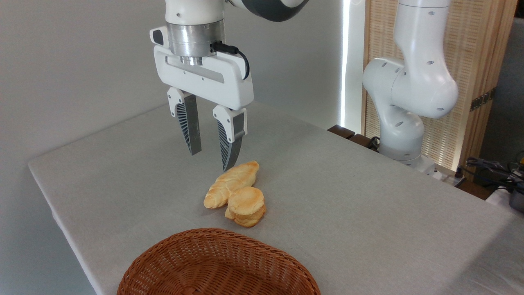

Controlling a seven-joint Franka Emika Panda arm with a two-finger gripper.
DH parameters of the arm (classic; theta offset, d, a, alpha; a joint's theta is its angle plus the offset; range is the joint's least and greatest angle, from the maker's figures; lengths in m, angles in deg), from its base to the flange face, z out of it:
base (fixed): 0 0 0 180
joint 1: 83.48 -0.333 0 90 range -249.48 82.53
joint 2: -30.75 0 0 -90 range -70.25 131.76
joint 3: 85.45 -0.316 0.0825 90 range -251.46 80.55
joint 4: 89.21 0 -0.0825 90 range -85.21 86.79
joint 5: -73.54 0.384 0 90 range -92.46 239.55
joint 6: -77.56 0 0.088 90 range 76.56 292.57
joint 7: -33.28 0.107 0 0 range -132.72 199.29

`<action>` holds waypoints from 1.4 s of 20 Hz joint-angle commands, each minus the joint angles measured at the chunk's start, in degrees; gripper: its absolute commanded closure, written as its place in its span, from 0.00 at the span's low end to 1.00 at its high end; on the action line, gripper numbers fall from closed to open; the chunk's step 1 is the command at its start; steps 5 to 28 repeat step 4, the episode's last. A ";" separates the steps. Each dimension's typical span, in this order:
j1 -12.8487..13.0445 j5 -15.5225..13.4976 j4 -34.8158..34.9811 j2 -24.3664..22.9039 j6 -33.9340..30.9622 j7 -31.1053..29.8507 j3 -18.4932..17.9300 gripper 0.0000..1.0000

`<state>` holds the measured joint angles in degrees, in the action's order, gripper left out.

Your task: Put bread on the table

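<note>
Camera view has the bread [246,209] sitting flat on the grey table [368,196], just beyond the rim of the wicker basket [217,266] and pressed up against the near end of a longer scored loaf [231,184], so by the look of it the job is as good as done. Up above, past the far end of that loaf from the basket, the gripper [211,159] hangs with its two fingers spread apart and nothing between them, clear of both pieces, and all that seems left is for the arm to pull away.
</note>
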<state>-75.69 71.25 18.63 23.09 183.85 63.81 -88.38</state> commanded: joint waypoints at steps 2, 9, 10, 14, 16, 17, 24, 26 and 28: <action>0.39 -2.28 -1.05 -0.16 -1.61 0.41 -0.94 0.00; 0.39 -2.28 -1.05 -0.07 -1.35 0.15 -0.94 0.00; 0.39 -2.28 -1.05 -0.07 -1.35 0.15 -0.94 0.00; 0.39 -2.28 -1.05 -0.07 -1.35 0.15 -0.94 0.00; 0.39 -2.28 -1.05 -0.07 -1.35 0.15 -0.94 0.00; 0.39 -2.28 -1.05 -0.07 -1.35 0.15 -0.94 0.00; 0.39 -2.28 -1.05 -0.07 -1.35 0.15 -0.94 0.00; 0.39 -2.28 -1.05 -0.07 -1.35 0.15 -0.94 0.00; 0.39 -2.28 -1.05 -0.07 -1.35 0.15 -0.94 0.00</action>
